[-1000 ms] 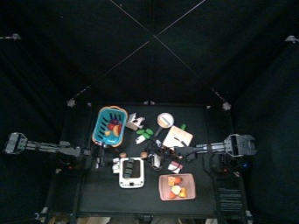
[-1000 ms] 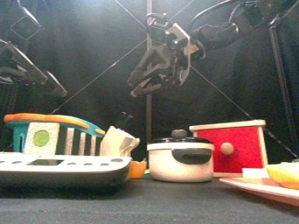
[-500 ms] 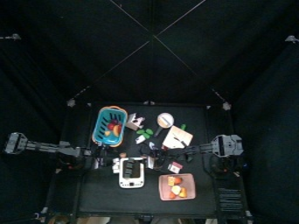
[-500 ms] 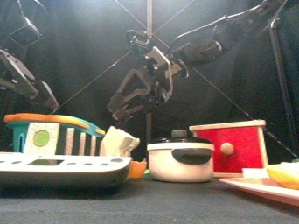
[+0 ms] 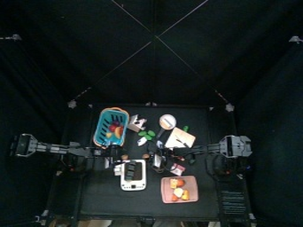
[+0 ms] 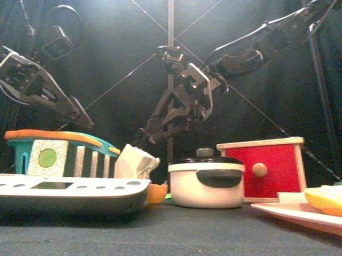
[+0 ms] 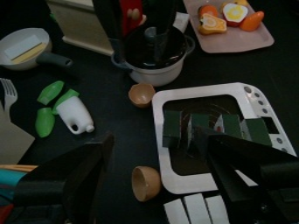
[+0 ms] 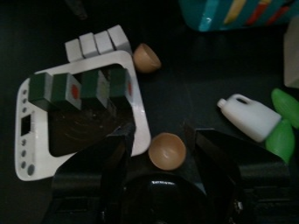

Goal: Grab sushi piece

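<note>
A: Which way is the sushi row (image 7: 201,122) found to lie from the two hands?

B: It is seen almost straight below both. The left gripper (image 7: 158,179) is hung over the white tray (image 7: 264,112) with its jaws spread as wide as they go. The right gripper (image 8: 163,164) is held over the same tray from the other side, its jaws also apart and nothing between them but a view down on a brown cup (image 8: 166,150).

A: And the long axis?

B: The dark-wrapped pieces are packed side by side in one row along the tray's left half. A single piece would probably have to be taken across its short width, from an end of the row. The left arm is judged the nearer, though only slightly.

A: What of the surface and the room?

B: The black table (image 5: 101,191) is closed in by curtains. The tray is set near the front, left of the pink plate (image 5: 179,188). Little room is left around it: a lidded pot just beyond, white blocks (image 7: 193,210) and a second brown cup (image 7: 146,181) beside its edge.
</note>
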